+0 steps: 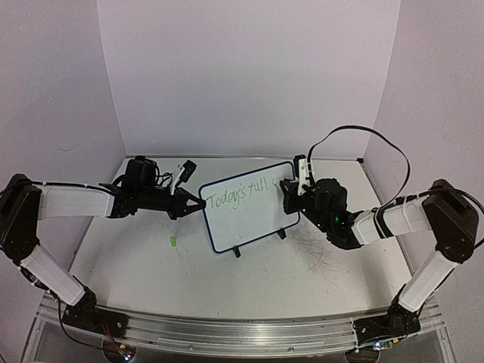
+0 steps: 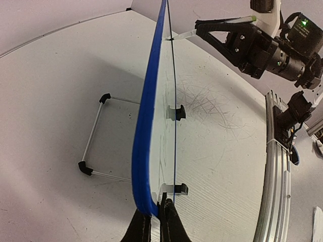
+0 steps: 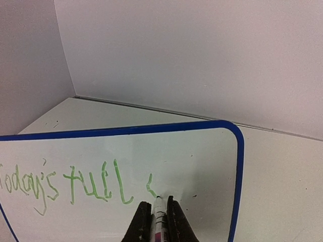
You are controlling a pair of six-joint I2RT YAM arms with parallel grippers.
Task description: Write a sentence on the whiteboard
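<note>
Whiteboard (image 1: 261, 221): white face within a blue frame, which showed bright blue edge-on; feet (image 1: 237, 252) were black.
Sentence (image 1: 240, 195): pale green strokes on the white.
Marker (image 3: 159, 209): white barrel, with a patch of pink low down.
Left gripper (image 2: 159, 222) and right gripper (image 3: 159, 226): black.
Arms (image 1: 72, 203): white covers between black joints.
Table (image 1: 151, 276): white, marked with thin dark scribbles (image 1: 318, 253) and one small green spot (image 1: 173, 242).
Walls (image 1: 249, 76): pale lilac.

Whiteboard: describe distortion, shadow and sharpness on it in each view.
Left wrist: the whiteboard is edge-on, its blue frame bowed by the wide lens, a soft shadow on the table beside it. Right wrist: the green writing is sharp, faint shadow around the marker. Top external: even light, letters small.
</note>
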